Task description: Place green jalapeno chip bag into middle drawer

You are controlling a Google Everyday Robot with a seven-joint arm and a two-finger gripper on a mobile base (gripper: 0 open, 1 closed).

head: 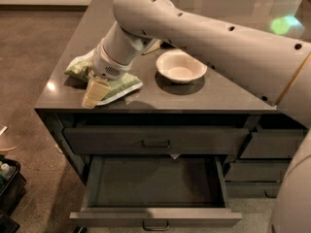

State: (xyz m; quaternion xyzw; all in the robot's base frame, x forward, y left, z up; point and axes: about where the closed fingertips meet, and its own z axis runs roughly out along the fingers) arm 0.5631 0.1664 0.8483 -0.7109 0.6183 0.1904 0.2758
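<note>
The green jalapeno chip bag [119, 85] lies crinkled on the dark counter top [209, 96] near its front left corner, partly covered by my arm. My gripper [95, 93] points down over the bag's front left part, close to the counter's front edge. The middle drawer [155, 188] stands pulled out below the counter, with its long shallow inside showing and its bar handle [155, 224] at the front.
A white bowl [181, 67] sits on the counter right of the bag. A closed drawer [155, 141] lies above the open one, and narrower drawers [269, 144] are at the right. A dark bin [9, 186] stands on the floor at the left.
</note>
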